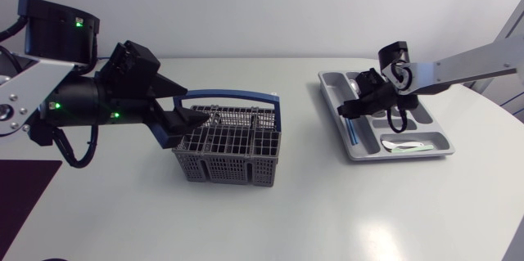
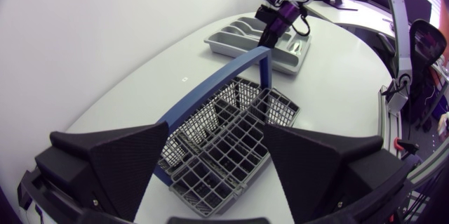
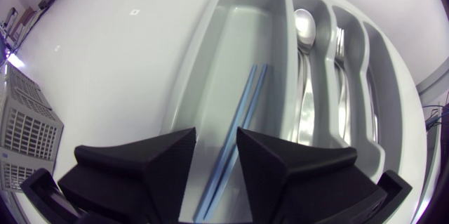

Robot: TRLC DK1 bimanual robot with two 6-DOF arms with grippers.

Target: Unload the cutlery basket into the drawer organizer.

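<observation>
The grey cutlery basket with a blue handle stands mid-table. My left gripper hangs open at its left end; in the left wrist view the gripper has its wide-spread fingers above the basket. At the right lies the grey drawer organizer. Over its long left compartment my right gripper sits low. In the right wrist view the right gripper stands slightly open over a pair of blue sticks lying in that compartment. A spoon and other cutlery fill the neighbouring slots.
A white item lies in the organizer's front cross compartment. The basket's corner shows off to the side of the right gripper. My right arm is seen over the organizer from the left wrist.
</observation>
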